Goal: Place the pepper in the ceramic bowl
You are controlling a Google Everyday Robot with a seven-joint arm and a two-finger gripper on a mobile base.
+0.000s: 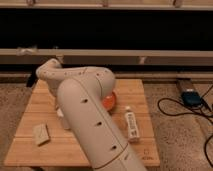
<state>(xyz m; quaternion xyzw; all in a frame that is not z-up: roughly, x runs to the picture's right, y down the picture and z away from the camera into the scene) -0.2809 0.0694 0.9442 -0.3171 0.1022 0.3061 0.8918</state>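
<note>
My white arm (85, 115) fills the middle of the camera view and bends over the left part of the wooden table (137, 90). The gripper is hidden behind the arm, somewhere over the table's left middle. The ceramic bowl (110, 101) is glossy orange, and only its right edge shows past the arm near the table's centre. The pepper is hidden. A small part of the white cup (63, 121) shows at the arm's left side.
A pale beige block (41, 134) lies at the table's front left. A white bottle (131, 125) lies right of the bowl. A small dark box (190, 97) and black cables (172, 107) lie on the floor to the right. A dark wall with a ledge runs behind.
</note>
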